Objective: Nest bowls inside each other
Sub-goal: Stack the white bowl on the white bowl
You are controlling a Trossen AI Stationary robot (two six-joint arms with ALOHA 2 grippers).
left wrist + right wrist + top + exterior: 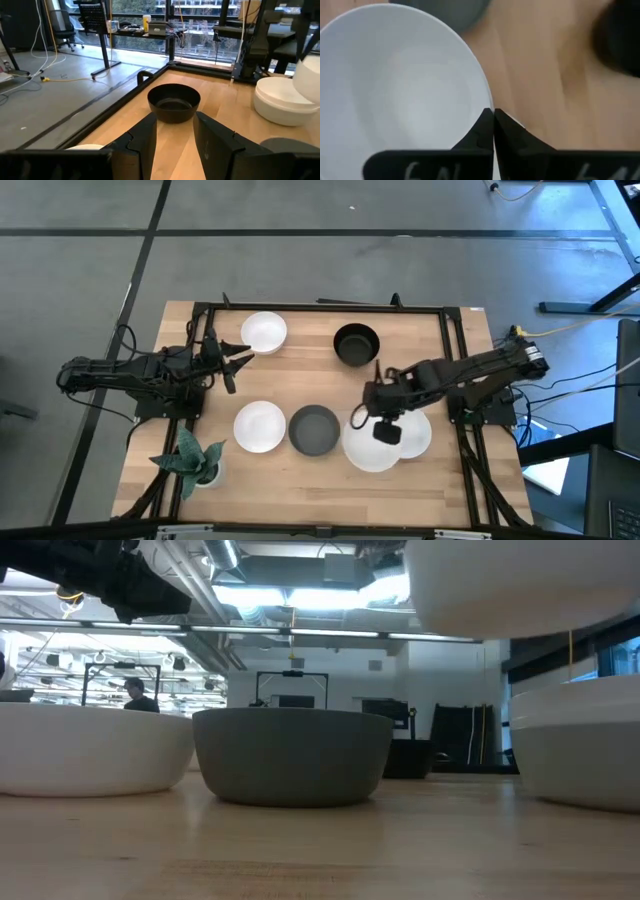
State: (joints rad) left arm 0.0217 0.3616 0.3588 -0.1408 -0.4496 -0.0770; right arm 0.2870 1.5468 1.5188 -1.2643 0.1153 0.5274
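Note:
My right gripper (493,116) is shut on a white bowl (368,450), which hangs lifted (500,585) beside and partly over a white stack (418,432) near the table's right side. A dark grey bowl (314,430) and another white bowl (259,426) rest on their bases to its left. A glossy black bowl (356,344) and a further white bowl (263,332) stand nearer the far edge. My left gripper (172,142) is open above the table, by that far white bowl, pointing toward the black bowl (174,102). No lighter grey bowl shows. My right gripper holds the white bowl by its rim (489,102), with one finger inside the bowl and one outside. The fingers come from above, pointing down. The bowl is lifted clear of the table and roughly level.
A small green potted plant (195,460) stands at the near left corner. A black frame (320,307) runs along the table's edges. Bare wood lies between the black bowl and the near row of bowls. A person (135,695) stands far off in the room.

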